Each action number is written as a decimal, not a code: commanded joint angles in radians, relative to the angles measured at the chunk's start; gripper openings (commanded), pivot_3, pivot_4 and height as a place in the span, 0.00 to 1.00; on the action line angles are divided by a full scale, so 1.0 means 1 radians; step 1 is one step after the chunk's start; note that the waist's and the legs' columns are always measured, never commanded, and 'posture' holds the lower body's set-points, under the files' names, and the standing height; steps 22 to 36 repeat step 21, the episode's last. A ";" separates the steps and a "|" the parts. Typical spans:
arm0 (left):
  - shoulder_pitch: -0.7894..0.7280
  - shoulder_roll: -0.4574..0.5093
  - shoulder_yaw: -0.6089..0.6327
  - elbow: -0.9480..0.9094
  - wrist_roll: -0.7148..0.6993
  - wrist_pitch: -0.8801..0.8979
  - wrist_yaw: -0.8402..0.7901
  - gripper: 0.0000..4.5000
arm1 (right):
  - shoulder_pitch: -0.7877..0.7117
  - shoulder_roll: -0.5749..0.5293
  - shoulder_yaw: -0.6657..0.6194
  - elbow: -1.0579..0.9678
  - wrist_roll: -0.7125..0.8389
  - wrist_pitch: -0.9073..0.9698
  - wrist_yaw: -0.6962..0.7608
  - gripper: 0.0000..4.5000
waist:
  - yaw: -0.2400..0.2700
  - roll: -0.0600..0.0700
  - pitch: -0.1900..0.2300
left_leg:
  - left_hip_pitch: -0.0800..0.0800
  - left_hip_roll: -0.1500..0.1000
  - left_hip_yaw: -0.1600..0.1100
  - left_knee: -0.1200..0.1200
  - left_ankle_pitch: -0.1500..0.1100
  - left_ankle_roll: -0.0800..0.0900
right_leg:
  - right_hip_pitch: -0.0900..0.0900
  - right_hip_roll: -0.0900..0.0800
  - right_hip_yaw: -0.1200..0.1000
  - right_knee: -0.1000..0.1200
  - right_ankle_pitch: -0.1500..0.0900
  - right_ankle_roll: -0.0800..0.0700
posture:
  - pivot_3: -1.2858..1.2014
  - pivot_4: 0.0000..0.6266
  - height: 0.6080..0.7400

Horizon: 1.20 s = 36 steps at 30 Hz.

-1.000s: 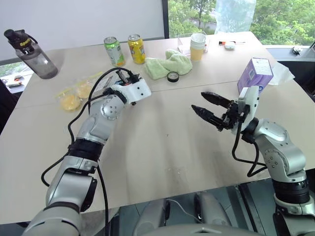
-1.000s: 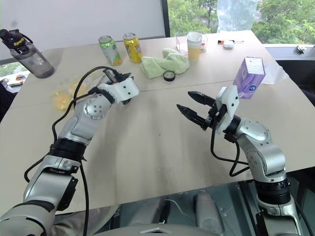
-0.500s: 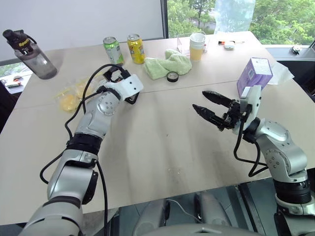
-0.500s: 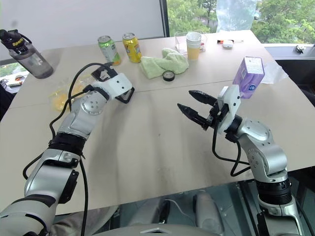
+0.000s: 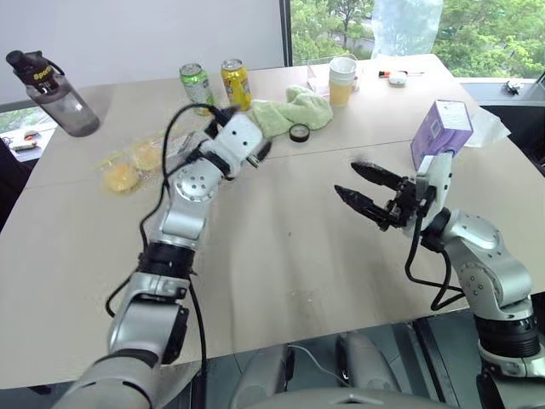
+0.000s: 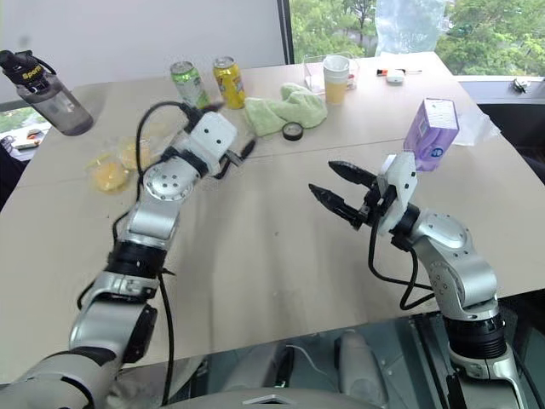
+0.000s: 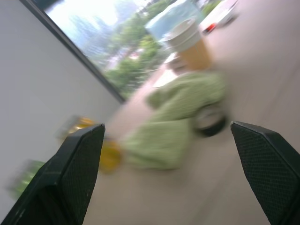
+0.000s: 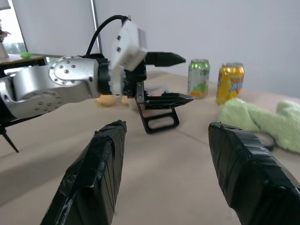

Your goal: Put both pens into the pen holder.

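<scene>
Your left gripper [image 8: 182, 78] is spread wide with nothing between its fingers, and it hovers above the table [image 5: 281, 256]. Your right gripper [image 5: 347, 179] is also spread and empty, held off the table well apart from the left one, with its tips aimed toward it.

Ahead of the left fingers lies the crumpled green cloth [image 7: 178, 117]. The stacked cup [image 7: 190, 44] is beyond it and the yellow can [image 7: 110, 154] is off to one side.

A black loop frame sits just beneath the left gripper's lower finger [image 8: 166, 99]. It is part of that gripper, held up above the table, and its long side runs roughly parallel to that finger.

The right wrist view gives you the left gripper's frame side-on. In the head views it is mostly hidden by the rest of the left hand. The left wrist view looks past it to the small black ring [image 7: 208, 121] at the cloth's edge.

You cannot make out where the pens are.
</scene>
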 commanded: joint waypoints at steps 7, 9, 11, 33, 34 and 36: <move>0.412 0.134 0.049 -0.271 -0.251 0.199 -0.267 1.00 | 0.214 -0.142 -0.088 0.129 -0.118 -0.166 0.087 0.66 | 0.002 0.001 -0.001 | 0.003 0.000 0.001 0.000 0.000 0.000 | 0.002 0.001 0.001 0.001 0.000 0.000 | 0.52 0.24 1.00; 0.491 0.157 0.055 -0.316 -0.265 0.212 -0.282 1.00 | 0.236 -0.145 -0.095 0.187 -0.145 -0.227 0.099 0.66 | 0.007 0.001 -0.001 | 0.004 0.000 0.001 0.000 0.000 0.000 | 0.004 0.001 0.001 0.001 0.000 0.000 | 0.52 0.24 1.00; 0.562 0.176 0.053 -0.367 -0.252 0.212 -0.276 1.00 | 0.248 -0.149 -0.098 0.247 -0.165 -0.278 0.116 0.66 | 0.011 0.001 -0.001 | 0.004 0.000 0.001 0.000 0.000 0.000 | 0.004 0.001 0.001 0.000 0.000 0.000 | 0.52 0.24 1.00; 0.700 0.207 0.114 -0.505 -0.278 0.239 -0.251 1.00 | 0.212 -0.162 -0.092 0.403 -0.202 -0.398 0.162 0.66 | 0.029 0.002 -0.001 | 0.005 0.001 0.001 0.000 0.000 0.000 | 0.005 0.000 0.001 0.000 0.000 0.000 | 0.52 0.24 1.00; 0.700 0.207 0.114 -0.505 -0.278 0.239 -0.251 1.00 | 0.212 -0.162 -0.092 0.403 -0.202 -0.398 0.162 0.66 | 0.029 0.002 -0.001 | 0.005 0.001 0.001 0.000 0.000 0.000 | 0.005 0.000 0.001 0.000 0.000 0.000 | 0.52 0.24 1.00; 0.700 0.207 0.114 -0.505 -0.278 0.239 -0.251 1.00 | 0.212 -0.162 -0.092 0.403 -0.202 -0.398 0.162 0.66 | 0.029 0.002 -0.001 | 0.005 0.001 0.001 0.000 0.000 0.000 | 0.005 0.000 0.001 0.000 0.000 0.000 | 0.52 0.24 1.00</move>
